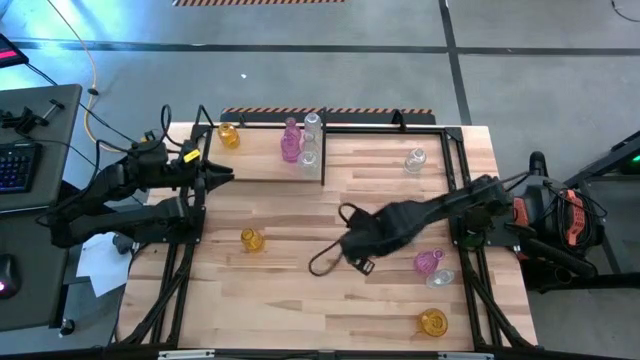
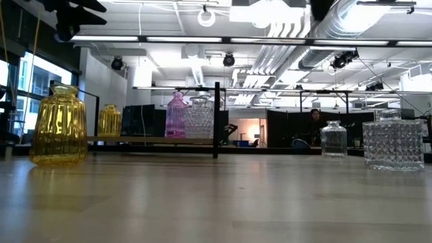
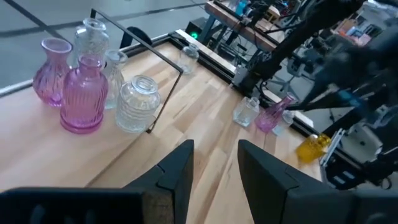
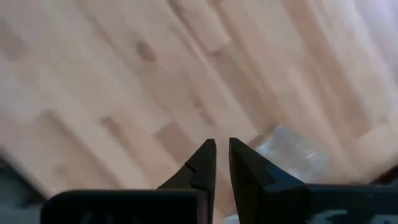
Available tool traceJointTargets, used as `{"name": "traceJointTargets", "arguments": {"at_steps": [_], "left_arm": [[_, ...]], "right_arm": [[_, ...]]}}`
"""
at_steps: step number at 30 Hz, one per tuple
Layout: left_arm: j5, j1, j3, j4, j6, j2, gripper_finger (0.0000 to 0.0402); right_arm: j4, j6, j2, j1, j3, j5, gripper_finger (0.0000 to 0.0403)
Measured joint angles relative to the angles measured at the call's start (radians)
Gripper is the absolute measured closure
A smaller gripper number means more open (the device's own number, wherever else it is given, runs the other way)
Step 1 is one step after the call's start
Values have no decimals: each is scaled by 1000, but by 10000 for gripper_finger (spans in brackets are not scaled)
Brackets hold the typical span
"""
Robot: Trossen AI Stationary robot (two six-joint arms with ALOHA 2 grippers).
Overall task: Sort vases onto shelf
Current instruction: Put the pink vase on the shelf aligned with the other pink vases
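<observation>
Two arms: you are looking down on both dark arms reaching over the butcher-block worktop (image 1: 300,290), left arm at the shelf's end, right arm stretching toward the middle.
Left tool: your left tool (image 3: 214,163) is hovering above the shelf board with its fingers parted and nothing sitting between them.
Right tool: your right tool (image 4: 222,157) is hanging over bare wood near the worktop's middle, its fingers nearly touching and gripping nothing.
Shelf: the shelf (image 1: 262,170) is lying along the far edge, its black upright divider (image 1: 323,150) rising at its right end.
Shelved vases: an amber vase (image 1: 229,136) is standing toward the shelf's left end; two pink vases (image 1: 290,141) and several clear vases (image 1: 312,124) are clustering just beside the divider.
Loose amber: one amber vase (image 1: 250,239) is standing on the worktop in front of the shelf, and another amber vase (image 1: 433,322) is standing near the front right corner.
Loose pink and clear: a pink vase (image 1: 429,262) is standing upright touching a clear vase (image 1: 441,277), to the right of the right tool.
Far clear vase: a lone clear vase (image 1: 416,159) is standing right of the divider, off the shelf.
Background: a person (image 2: 314,120) is showing dimly in the room beyond.
</observation>
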Motion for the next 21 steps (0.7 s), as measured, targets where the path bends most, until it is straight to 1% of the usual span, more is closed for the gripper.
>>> {"name": "traceJointTargets", "arguments": {"at_steps": [4,8,12,17,19,21], "left_arm": [[-6,0,0,0,44,0,284],[-4,0,0,-7,46,0,284],[13,0,0,-20,47,0,284],[23,0,0,-22,47,0,284],[23,0,0,-22,47,0,284],[23,0,0,-21,47,0,284]], "right_arm": [[-1,153,-31,71,1,-11,375],[-2,339,-41,147,0,-102,375],[-1,462,-39,239,0,-174,375],[1,711,-39,322,-23,-142,381],[-3,765,-45,346,-63,-154,388],[-1,786,-63,371,-103,-130,395]]}}
